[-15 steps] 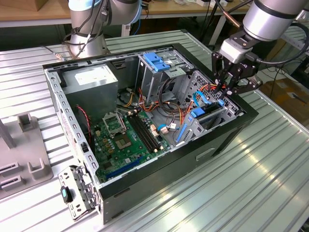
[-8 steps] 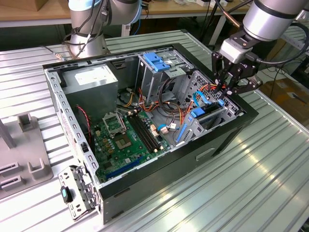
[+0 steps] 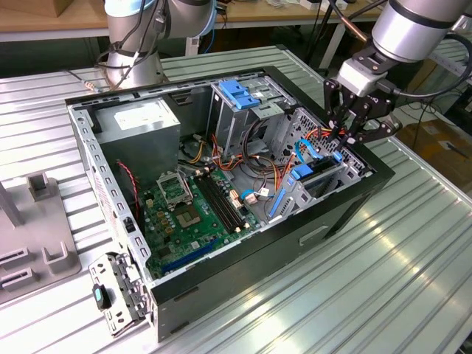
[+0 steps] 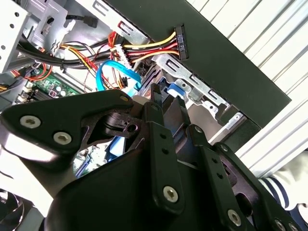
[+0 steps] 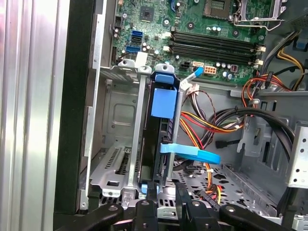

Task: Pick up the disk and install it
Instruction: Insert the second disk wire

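Note:
The disk [image 5: 162, 130], a dark drive with a bright blue carrier and tab, stands on edge in a slot of the metal drive bay [image 5: 115, 144], at the case's front corner. In the exterior view the disk [image 3: 317, 175] sits low in that bay on the view's right. My gripper [image 5: 166, 195] reaches down towards the disk's near end. The black fingers are part open just above it, not shut on the disk. In the second wrist view the gripper [image 4: 166, 98] is just short of a blue piece. From outside, the gripper [image 3: 345, 136] hangs just above the bay.
The open computer case [image 3: 354, 199] lies on a ribbed metal table. Inside are a green motherboard [image 3: 192, 214], a grey power supply [image 3: 140, 122] and a drive cage with a blue bracket [image 3: 240, 92]. A loose blue cable [image 5: 192, 153] and bundled wires [image 5: 226, 120] crowd the bay. A striped sleeve [image 4: 288, 183] is beside the case.

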### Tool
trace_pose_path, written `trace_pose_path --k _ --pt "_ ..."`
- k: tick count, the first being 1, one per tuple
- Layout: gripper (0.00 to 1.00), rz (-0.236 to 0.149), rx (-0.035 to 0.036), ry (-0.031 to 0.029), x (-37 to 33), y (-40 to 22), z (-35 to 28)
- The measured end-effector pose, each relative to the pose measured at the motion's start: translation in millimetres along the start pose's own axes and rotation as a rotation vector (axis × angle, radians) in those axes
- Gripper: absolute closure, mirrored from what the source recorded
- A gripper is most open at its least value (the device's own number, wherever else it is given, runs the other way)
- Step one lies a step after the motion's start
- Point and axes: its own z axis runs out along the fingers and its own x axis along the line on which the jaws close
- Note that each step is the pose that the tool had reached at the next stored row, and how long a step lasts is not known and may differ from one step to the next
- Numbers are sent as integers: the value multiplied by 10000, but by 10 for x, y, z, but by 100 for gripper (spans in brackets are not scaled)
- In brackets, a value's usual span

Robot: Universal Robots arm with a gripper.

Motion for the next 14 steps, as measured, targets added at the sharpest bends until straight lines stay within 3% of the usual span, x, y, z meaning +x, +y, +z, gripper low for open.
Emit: trace_pose_path --k 8,14 --pt "70 -463 -7 -73 -2 -18 1" --pt "70 -507 -9 -80 -3 -18 2"
